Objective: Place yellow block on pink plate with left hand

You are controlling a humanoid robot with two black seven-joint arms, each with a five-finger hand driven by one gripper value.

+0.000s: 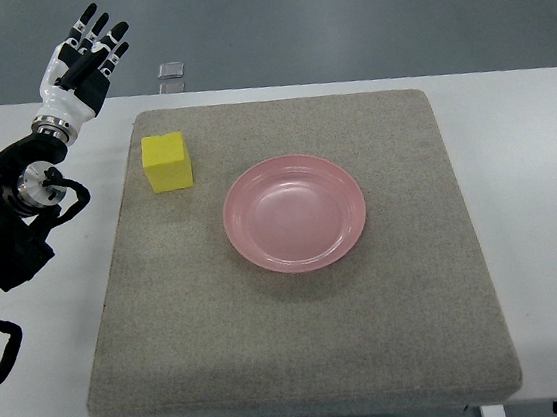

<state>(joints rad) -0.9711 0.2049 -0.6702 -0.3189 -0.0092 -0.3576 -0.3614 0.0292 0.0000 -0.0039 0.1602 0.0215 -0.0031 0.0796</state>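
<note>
My left hand (81, 62) was up in the upper left of the frame, its arm coming in from the left edge, fingers spread wide and straight and holding nothing. It hung over the far left corner of the white table (538, 189), off the grey mat (304, 346), and well apart from the yellow block (168, 162).

The yellow block sat upright on the mat near its upper left corner, untouched — to the left of the pink plate (295, 213) and a little higher in the frame, with a strip of bare mat between the two. The pink plate lay near the middle of the mat, with nothing in it.

A small grey, flat object (171, 71) lay on the floor just past the table's far edge — too small to make out. I could read no brand, label or writing on anything.
</note>
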